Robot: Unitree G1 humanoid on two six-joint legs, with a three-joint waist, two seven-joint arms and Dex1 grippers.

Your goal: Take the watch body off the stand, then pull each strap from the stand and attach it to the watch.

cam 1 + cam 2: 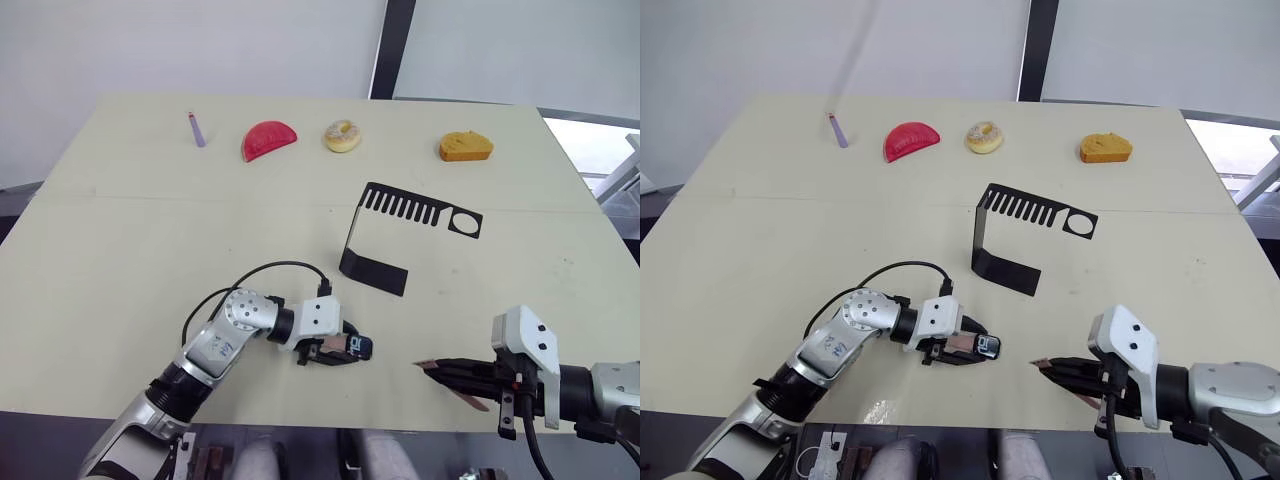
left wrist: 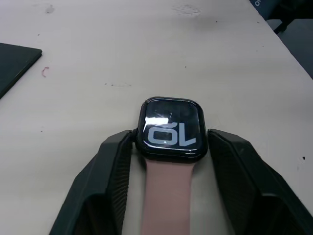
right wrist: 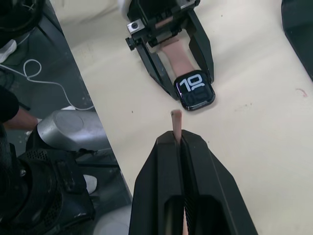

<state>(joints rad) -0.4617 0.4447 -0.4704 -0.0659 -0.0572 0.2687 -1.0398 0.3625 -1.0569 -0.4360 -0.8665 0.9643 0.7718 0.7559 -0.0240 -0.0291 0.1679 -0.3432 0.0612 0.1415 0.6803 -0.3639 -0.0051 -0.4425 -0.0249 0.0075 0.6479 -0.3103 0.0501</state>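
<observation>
Stand [image 1: 385, 240] bare at mid-surface; watch body [image 2: 170, 129] off it, one strap [image 2: 166, 196] fitted, gripped by left gripper [image 1: 335, 350] jaws near the front edge. Second strap [image 3: 176, 119] pinched in closed right gripper [image 3: 182, 142] jaws, near the watch, unattached.

pale table [image 1: 120, 260] with black stand [image 1: 400, 235], purple stick [image 1: 196, 129] and toy foods (red slice [image 1: 268, 139], doughnut [image 1: 342, 135], orange piece [image 1: 465, 147])

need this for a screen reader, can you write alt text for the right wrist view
The right claw pinches a pink strap on edge, its tip aimed at the watch. The left claw grips the watch, one pink strap already attached, on the pale table.
</observation>
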